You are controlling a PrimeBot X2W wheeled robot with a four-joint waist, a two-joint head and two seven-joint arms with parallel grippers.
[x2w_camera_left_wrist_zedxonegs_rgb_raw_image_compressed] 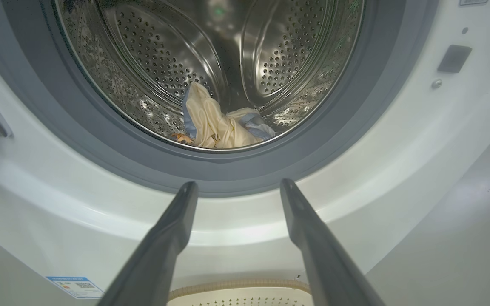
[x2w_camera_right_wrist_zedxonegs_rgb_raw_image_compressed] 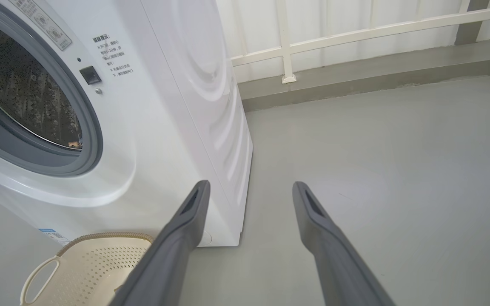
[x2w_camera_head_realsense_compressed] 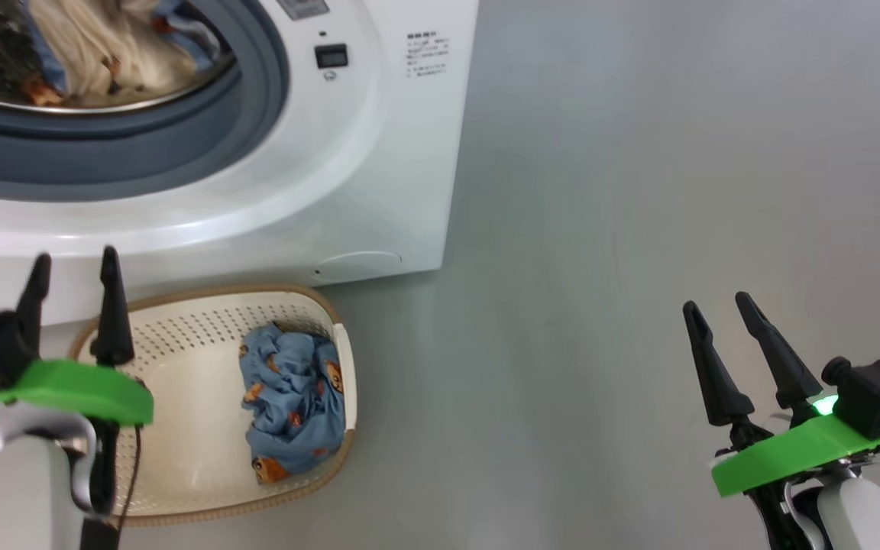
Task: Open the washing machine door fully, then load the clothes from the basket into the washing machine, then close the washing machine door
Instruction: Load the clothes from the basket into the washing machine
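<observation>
In front of washing machine [x2w_camera_head_realsense_compressed: 379, 153], head view: perforated cream basket [x2w_camera_head_realsense_compressed: 180, 428] at its foot, handy for loading; crumpled blue bear-print cloth [x2w_camera_head_realsense_compressed: 291, 397] inside. Both released, empty: left end effector [x2w_camera_head_realsense_compressed: 76, 257] above basket, right end effector [x2w_camera_head_realsense_compressed: 716, 303] well right of machine. Left wrist view: inside machine's perforated steel drum [x2w_camera_left_wrist_zedxonegs_rgb_raw_image_compressed: 164, 63], soft cream cloth [x2w_camera_left_wrist_zedxonegs_rgb_raw_image_compressed: 211, 123] slumped. Right wrist view: smooth grey floor [x2w_camera_right_wrist_zedxonegs_rgb_raw_image_compressed: 398, 170] beside machine.

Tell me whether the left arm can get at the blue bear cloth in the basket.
Probably yes: the left gripper is open near the basket, and the blue bear cloth lies uncovered, nothing between.
</observation>
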